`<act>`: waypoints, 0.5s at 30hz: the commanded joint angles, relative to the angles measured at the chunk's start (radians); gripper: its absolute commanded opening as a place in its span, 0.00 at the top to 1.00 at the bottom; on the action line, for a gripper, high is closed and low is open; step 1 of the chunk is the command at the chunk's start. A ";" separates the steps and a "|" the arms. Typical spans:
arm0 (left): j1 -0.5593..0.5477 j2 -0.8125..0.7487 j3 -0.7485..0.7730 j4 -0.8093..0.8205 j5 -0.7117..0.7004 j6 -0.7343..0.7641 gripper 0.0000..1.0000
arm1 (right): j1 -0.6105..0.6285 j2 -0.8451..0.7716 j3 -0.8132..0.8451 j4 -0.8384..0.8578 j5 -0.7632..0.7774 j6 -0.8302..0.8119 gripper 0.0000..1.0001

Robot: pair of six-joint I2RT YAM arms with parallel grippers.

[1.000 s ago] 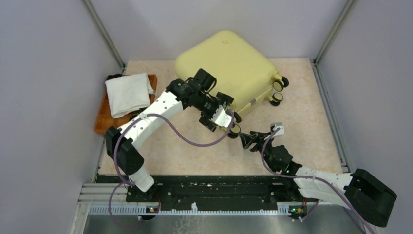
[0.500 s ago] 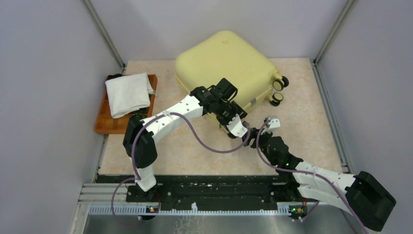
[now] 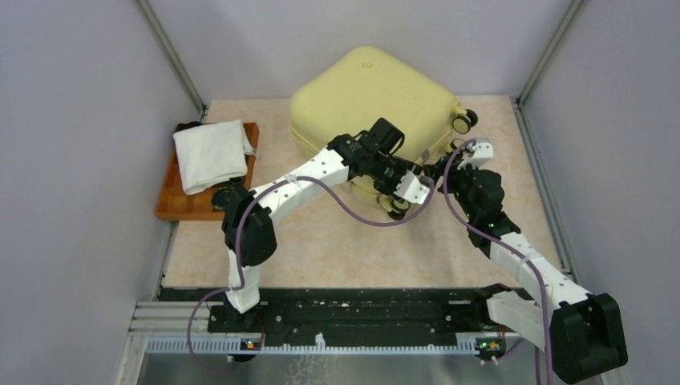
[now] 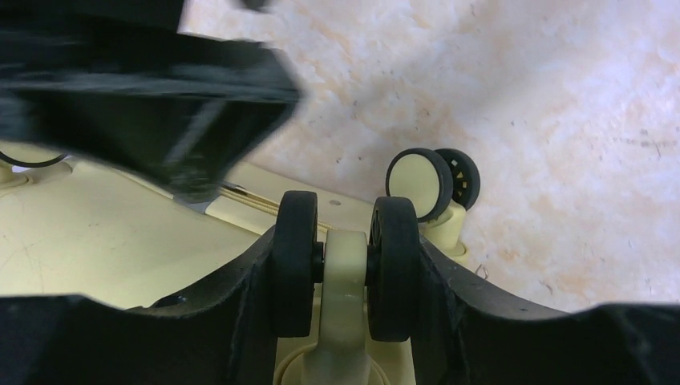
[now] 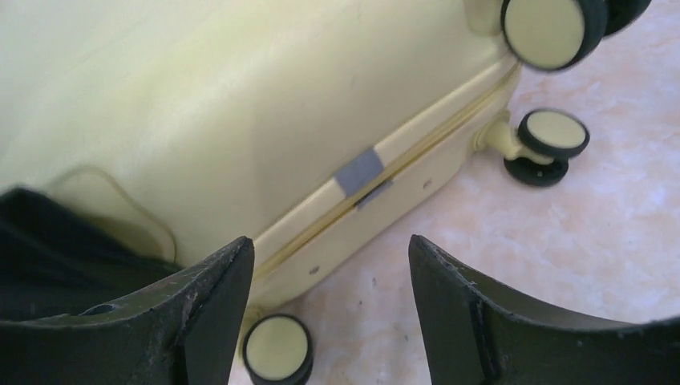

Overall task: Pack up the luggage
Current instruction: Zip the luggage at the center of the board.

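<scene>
Left gripper (image 4: 346,265) pinches a caster wheel (image 4: 394,265) of the luggage (image 3: 377,96) near middle of tabletop; right gripper (image 5: 330,265) gapes empty; shell likely stiff, slick, bulky; lid rim surer hold.

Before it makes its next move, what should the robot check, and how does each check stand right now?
1. Luggage open for packing: not ok, shell closed.
2. Left jaws on near wheel: ok, wheel pinched from both sides.
3. Right jaws free: ok, open and empty beside the seam.
4. Zipper undone: cannot tell.
5. Towel waiting on tray: ok.
6. Arms clear of each other: cannot tell, they crowd together in the top view.
</scene>
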 commanded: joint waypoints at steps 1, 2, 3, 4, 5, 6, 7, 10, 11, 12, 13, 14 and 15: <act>0.125 0.022 0.178 0.287 -0.087 -0.268 1.00 | -0.014 -0.082 -0.120 0.028 -0.046 -0.012 0.26; 0.135 0.036 0.205 0.290 -0.078 -0.308 1.00 | -0.020 -0.106 -0.170 0.074 -0.074 0.012 0.21; 0.143 0.053 0.233 0.286 -0.067 -0.336 1.00 | -0.027 -0.122 -0.217 0.130 -0.118 0.040 0.06; 0.149 0.069 0.259 0.278 -0.064 -0.358 1.00 | -0.029 -0.128 -0.255 0.184 -0.148 0.068 0.02; 0.154 0.086 0.281 0.274 -0.063 -0.375 1.00 | -0.030 -0.123 -0.282 0.219 -0.178 0.085 0.01; 0.159 0.102 0.299 0.274 -0.066 -0.394 1.00 | -0.030 -0.115 -0.295 0.244 -0.208 0.089 0.01; 0.163 0.117 0.317 0.276 -0.073 -0.411 1.00 | -0.030 -0.104 -0.302 0.258 -0.233 0.088 0.01; 0.171 0.157 0.366 0.280 -0.069 -0.466 1.00 | -0.029 -0.073 -0.324 0.341 -0.316 0.086 0.01; 0.172 0.164 0.373 0.284 -0.058 -0.488 1.00 | -0.028 -0.052 -0.320 0.363 -0.338 0.084 0.01; 0.172 0.168 0.372 0.293 -0.048 -0.506 1.00 | -0.025 -0.028 -0.307 0.376 -0.359 0.078 0.03; 0.172 0.173 0.372 0.305 -0.032 -0.524 1.00 | -0.015 -0.002 -0.296 0.386 -0.376 0.064 0.07; 0.171 0.176 0.372 0.315 -0.023 -0.543 1.00 | -0.002 0.025 -0.284 0.397 -0.387 0.049 0.12; 0.171 0.180 0.375 0.322 -0.014 -0.555 1.00 | 0.019 0.046 -0.272 0.401 -0.386 0.033 0.16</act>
